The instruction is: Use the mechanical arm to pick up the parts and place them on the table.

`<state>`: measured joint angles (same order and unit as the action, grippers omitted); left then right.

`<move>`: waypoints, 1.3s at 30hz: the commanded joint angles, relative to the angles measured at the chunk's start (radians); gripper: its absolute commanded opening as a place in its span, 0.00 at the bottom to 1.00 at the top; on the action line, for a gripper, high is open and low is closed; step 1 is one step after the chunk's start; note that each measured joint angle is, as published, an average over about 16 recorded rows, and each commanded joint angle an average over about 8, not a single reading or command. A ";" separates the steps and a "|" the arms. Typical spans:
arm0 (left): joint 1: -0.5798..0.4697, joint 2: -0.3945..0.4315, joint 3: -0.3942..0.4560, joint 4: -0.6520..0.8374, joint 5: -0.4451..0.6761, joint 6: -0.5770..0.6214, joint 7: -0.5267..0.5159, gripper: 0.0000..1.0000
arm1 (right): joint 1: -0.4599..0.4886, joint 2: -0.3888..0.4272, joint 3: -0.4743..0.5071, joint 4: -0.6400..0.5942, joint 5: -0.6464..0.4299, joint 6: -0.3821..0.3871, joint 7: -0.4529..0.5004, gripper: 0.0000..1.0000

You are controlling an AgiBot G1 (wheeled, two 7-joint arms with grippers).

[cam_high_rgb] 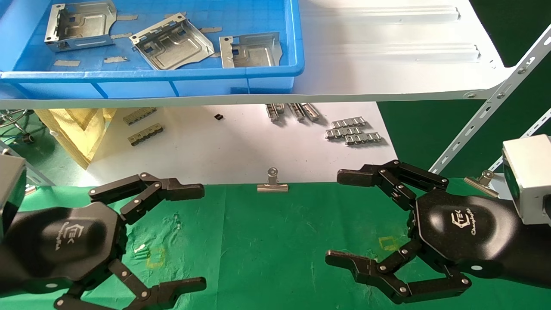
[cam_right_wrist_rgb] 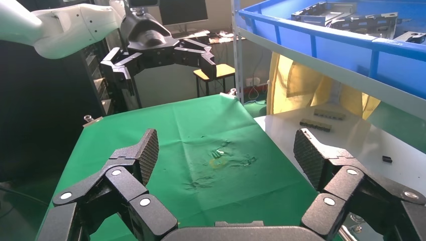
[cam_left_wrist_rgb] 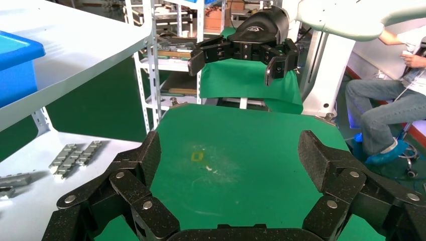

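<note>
1. Your left gripper (cam_high_rgb: 196, 234) and right gripper (cam_high_rgb: 340, 217) hover over the green worktop (cam_high_rgb: 275, 241), fingers spread, holding nothing.
2. Three parts (cam_high_rgb: 172, 41) lie in the blue bin (cam_high_rgb: 150, 77) on the white shelf (cam_high_rgb: 387, 51).

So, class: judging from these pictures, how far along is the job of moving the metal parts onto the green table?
Nothing is done: the green table holds no parts. Nothing is in hand: left gripper and right gripper hover open and empty. Three parts remain in the blue bin.
</note>
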<state>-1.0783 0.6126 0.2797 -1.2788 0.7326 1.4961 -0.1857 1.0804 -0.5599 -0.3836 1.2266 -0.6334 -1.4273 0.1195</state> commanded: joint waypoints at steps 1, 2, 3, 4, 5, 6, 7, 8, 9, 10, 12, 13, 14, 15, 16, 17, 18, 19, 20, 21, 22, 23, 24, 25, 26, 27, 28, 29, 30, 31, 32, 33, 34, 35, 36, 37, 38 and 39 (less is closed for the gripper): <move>0.000 0.000 0.000 0.000 0.000 0.000 0.000 1.00 | 0.000 0.000 0.000 0.000 0.000 0.000 0.000 1.00; 0.000 0.000 0.000 0.000 0.000 0.000 0.000 1.00 | 0.000 0.000 0.000 0.000 0.000 0.000 0.000 1.00; 0.000 0.000 0.000 0.000 0.000 0.000 0.000 1.00 | 0.000 0.000 0.000 0.000 0.000 0.000 0.000 1.00; 0.000 0.000 0.000 0.000 0.000 0.000 0.000 1.00 | 0.000 0.000 0.000 0.000 0.000 0.000 0.000 1.00; 0.000 0.000 0.000 0.000 0.000 0.000 0.000 1.00 | 0.000 0.000 0.000 0.000 0.000 0.000 0.000 1.00; 0.000 0.000 0.000 0.000 0.000 0.000 0.000 1.00 | 0.000 0.000 0.000 0.000 0.000 0.000 0.000 1.00; 0.000 0.000 0.000 0.000 0.000 0.000 0.000 1.00 | 0.000 0.000 0.000 0.000 0.000 0.000 0.000 1.00; 0.000 0.000 0.000 0.000 0.000 0.000 0.000 1.00 | 0.000 0.000 0.000 0.000 0.000 0.000 0.000 1.00; 0.000 0.000 0.000 0.000 0.000 0.000 0.000 1.00 | 0.000 0.000 0.000 0.000 0.000 0.000 0.000 1.00; 0.000 0.000 0.000 0.000 0.000 0.000 0.000 1.00 | 0.000 0.000 0.000 0.000 0.000 0.000 0.000 1.00; 0.000 0.000 0.000 0.000 0.000 0.000 0.000 1.00 | 0.000 0.000 0.000 0.000 0.000 0.000 0.000 1.00; 0.000 0.000 0.000 0.000 0.000 0.000 0.000 1.00 | 0.000 0.000 0.000 0.000 0.000 0.000 0.000 1.00; 0.000 0.000 0.000 0.000 0.000 0.000 0.000 1.00 | 0.000 0.000 0.000 0.000 0.000 0.000 0.000 1.00; 0.000 0.000 0.000 0.000 0.000 0.000 0.000 1.00 | 0.000 0.000 0.000 0.000 0.000 0.000 0.000 1.00; 0.000 0.000 0.000 0.000 0.000 0.000 0.000 1.00 | 0.000 0.000 0.000 0.000 0.000 0.000 0.000 0.88; 0.000 0.000 0.000 0.000 0.000 0.000 0.000 1.00 | 0.000 0.000 0.000 0.000 0.000 0.000 0.000 0.75; 0.000 0.000 0.000 0.000 0.000 0.000 0.000 1.00 | 0.000 0.000 0.000 0.000 0.000 0.000 0.000 0.62; 0.000 0.000 0.000 0.000 0.000 0.000 0.000 1.00 | 0.000 0.000 0.000 0.000 0.000 0.000 0.000 0.50; 0.000 0.000 0.000 0.000 0.000 0.000 0.000 1.00 | 0.000 0.000 0.000 0.000 0.000 0.000 0.000 0.38; 0.000 0.000 0.000 0.000 0.000 0.000 0.000 1.00 | 0.000 0.000 0.000 0.000 0.000 0.000 0.000 0.25; 0.000 0.000 0.000 0.000 0.000 0.000 0.000 1.00 | 0.000 0.000 0.000 0.000 0.000 0.000 0.000 0.12; 0.000 0.000 0.000 0.000 0.000 0.000 0.000 1.00 | 0.000 0.000 0.000 0.000 0.000 0.000 0.000 0.00; 0.000 0.000 0.000 0.000 0.000 0.000 0.000 1.00 | 0.000 0.000 0.000 0.000 0.000 0.000 0.000 0.00; 0.000 0.000 0.000 0.000 0.000 0.000 0.000 1.00 | 0.000 0.000 0.000 0.000 0.000 0.000 0.000 0.00; 0.000 0.000 0.000 0.000 0.000 0.000 0.000 1.00 | 0.000 0.000 0.000 0.000 0.000 0.000 0.000 0.00; 0.000 0.000 0.000 0.000 0.000 0.000 0.000 1.00 | 0.000 0.000 0.000 0.000 0.000 0.000 0.000 0.00; 0.000 0.000 0.000 0.000 0.000 0.000 0.000 1.00 | 0.000 0.000 0.000 0.000 0.000 0.000 0.000 0.00; 0.000 0.000 0.000 0.000 0.000 0.000 0.000 1.00 | 0.000 0.000 0.000 0.000 0.000 0.000 0.000 0.00; 0.000 0.000 0.000 0.000 0.000 0.000 0.000 1.00 | 0.000 0.000 0.000 0.000 0.000 0.000 0.000 0.00; 0.000 0.000 0.000 0.000 0.000 0.000 0.000 1.00 | 0.000 0.000 0.000 0.000 0.000 0.000 0.000 0.00; 0.000 0.000 0.000 0.000 0.000 0.000 0.000 1.00 | 0.000 0.000 0.000 0.000 0.000 0.000 0.000 0.00; 0.000 0.000 0.000 0.000 0.000 0.000 0.000 1.00 | 0.000 0.000 0.000 0.000 0.000 0.000 0.000 0.00; 0.000 0.000 0.000 0.000 0.000 0.000 0.000 1.00 | 0.000 0.000 0.000 0.000 0.000 0.000 0.000 0.00; 0.000 0.000 0.000 0.000 0.000 0.000 0.000 1.00 | 0.000 0.000 0.000 0.000 0.000 0.000 0.000 0.00; 0.000 0.000 0.000 0.000 0.000 0.000 0.000 1.00 | 0.000 0.000 0.000 0.000 0.000 0.000 0.000 0.00; 0.000 0.000 0.000 0.000 0.000 0.000 0.000 1.00 | 0.000 0.000 0.000 0.000 0.000 0.000 0.000 0.00; 0.000 0.000 0.000 0.000 0.000 0.000 0.000 1.00 | 0.000 0.000 0.000 0.000 0.000 0.000 0.000 0.00; 0.000 0.000 0.000 0.000 0.000 0.000 0.000 1.00 | 0.000 0.000 0.000 0.000 0.000 0.000 0.000 0.00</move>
<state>-1.0784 0.6126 0.2797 -1.2788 0.7326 1.4961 -0.1857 1.0804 -0.5599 -0.3836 1.2266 -0.6334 -1.4273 0.1195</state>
